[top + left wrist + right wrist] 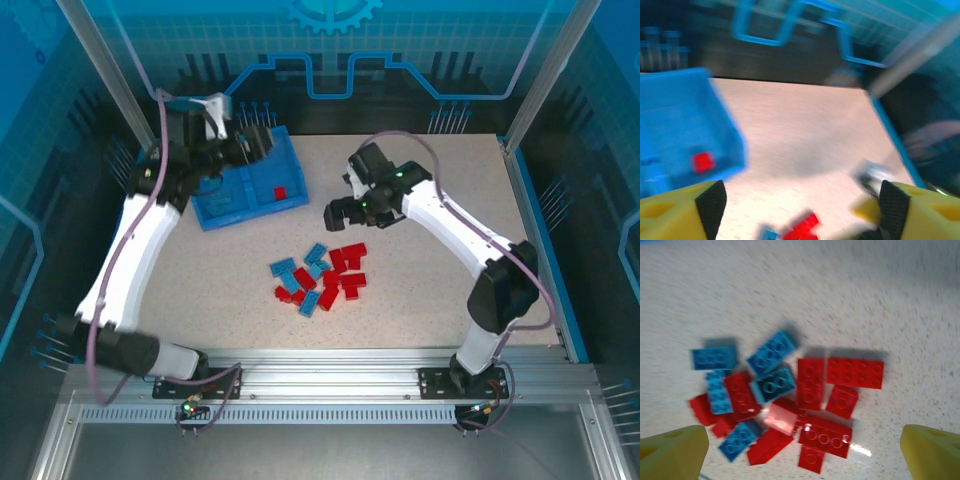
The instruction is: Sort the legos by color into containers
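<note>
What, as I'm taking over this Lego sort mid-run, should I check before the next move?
1. Is the left gripper open and empty? Ok.
2. Is the right gripper open and over the pile? Ok.
3. Is the red brick inside the tray? It lies in the right compartment: ok.
4. What is in the left compartment? Cannot tell, because the left arm hides part of it.
5. Is a brick free for a clean grasp? Not ok: red and blue bricks lie crowded and overlapping.
</note>
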